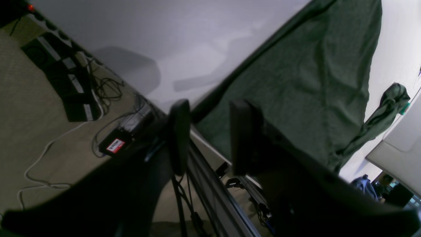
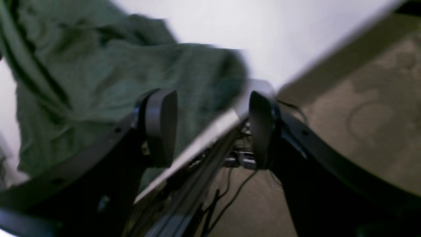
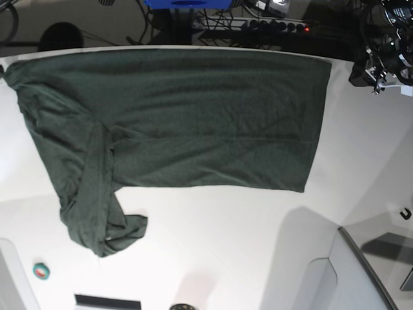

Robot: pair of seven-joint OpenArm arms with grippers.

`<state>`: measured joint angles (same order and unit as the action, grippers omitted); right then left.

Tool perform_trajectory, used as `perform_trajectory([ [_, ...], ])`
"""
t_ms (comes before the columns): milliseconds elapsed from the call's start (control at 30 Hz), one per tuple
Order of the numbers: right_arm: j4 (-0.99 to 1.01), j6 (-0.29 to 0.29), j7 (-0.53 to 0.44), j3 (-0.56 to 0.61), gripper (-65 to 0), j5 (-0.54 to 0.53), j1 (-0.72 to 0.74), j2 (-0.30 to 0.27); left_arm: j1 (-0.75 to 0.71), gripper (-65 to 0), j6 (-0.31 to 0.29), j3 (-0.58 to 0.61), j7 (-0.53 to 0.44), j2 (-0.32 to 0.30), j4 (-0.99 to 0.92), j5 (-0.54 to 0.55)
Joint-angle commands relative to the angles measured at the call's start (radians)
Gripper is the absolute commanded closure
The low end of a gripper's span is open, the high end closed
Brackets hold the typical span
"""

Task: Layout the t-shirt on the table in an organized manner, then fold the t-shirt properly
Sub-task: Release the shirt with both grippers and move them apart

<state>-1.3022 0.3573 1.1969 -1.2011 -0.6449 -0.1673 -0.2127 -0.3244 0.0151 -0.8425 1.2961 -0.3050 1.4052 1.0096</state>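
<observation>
**Item 1, near edge of base view.** Small teal roll (image 3: 41, 270) at 8 o'clock and a grey angled panel (image 3: 361, 271) at 5 o'clock, both resting on the table (image 3: 219, 245), well apart from the cloth.

**Item 2, mid-field.** The t-shirt (image 3: 193, 123), dark green, lies across the white top from 9 to 2 o'clock. Body folded in half, mostly flat, hem side straight at 2 to 3 o'clock. One sleeve, at 7 to 8 o'clock, is bunched into a crumpled lump; a diagonal crease runs down toward it. The far long edge lies along the table's far rim.

**Item 3, far rim.** Left gripper (image 1: 205, 136): jaws apart, nothing between them, poised off the table rim just beside the shirt's edge (image 1: 296, 82). Right gripper (image 2: 210, 126): jaws apart, nothing clamped, straddling the table rim with the shirt's corner (image 2: 115, 82) beside one finger; view blurred.

**Item 4, beyond the table.** Floor with cables and a power unit (image 1: 113, 144).

**Progress, as judged.** Layout largely done but unfinished: the bunched sleeve and crease want smoothing. Body already folded in half lengthwise; further folding remains.
</observation>
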Motion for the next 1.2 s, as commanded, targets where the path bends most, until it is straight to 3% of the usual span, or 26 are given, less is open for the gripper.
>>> perform_trajectory([
  [0, -0.029, 0.003, -0.012, 0.000, -32.7, -0.025, 0.013, -0.038, 0.017, -19.7, -0.005, -0.005, 0.004, -0.021, 0.018, 0.016],
  [100, -0.030, 0.026, -0.012, 0.086, -32.7, -0.029, 0.064, -0.075, 0.072, -19.6, -0.005, 0.007, 0.004, -0.018, 0.018, 0.016],
  [267, -0.024, 0.171, -0.027, 0.402, -32.1, -0.023, 0.197, -0.123, 0.190, -19.3, -0.005, 0.096, 0.001, -0.013, 0.018, 0.010],
  [433, 0.039, 0.170, -0.196, 0.757, -32.1, -0.022, 0.377, -0.121, 0.241, -19.1, -0.005, 0.185, 0.000, 0.003, 0.055, 0.010],
  [567, 0.284, 0.085, -0.318, 0.964, -32.0, -0.022, 0.533, -0.123, 0.210, -18.9, -0.008, 0.182, 0.000, 0.005, 0.153, 0.010],
  [667, 0.474, 0.079, -0.426, 1.078, -32.0, -0.022, 0.616, -0.121, 0.179, -18.9, -0.010, 0.134, -0.002, -0.001, 0.204, 0.010],
  [867, 0.682, 0.079, -0.572, 1.199, -32.0, -0.023, 0.693, -0.115, 0.149, -18.9, -0.010, 0.021, -0.002, -0.001, 0.213, 0.010],
  [1167, 0.708, 0.075, -0.641, 1.203, -32.0, -0.023, 0.705, -0.113, 0.138, -18.9, -0.010, -0.004, 0.000, -0.001, 0.208, 0.010],
])
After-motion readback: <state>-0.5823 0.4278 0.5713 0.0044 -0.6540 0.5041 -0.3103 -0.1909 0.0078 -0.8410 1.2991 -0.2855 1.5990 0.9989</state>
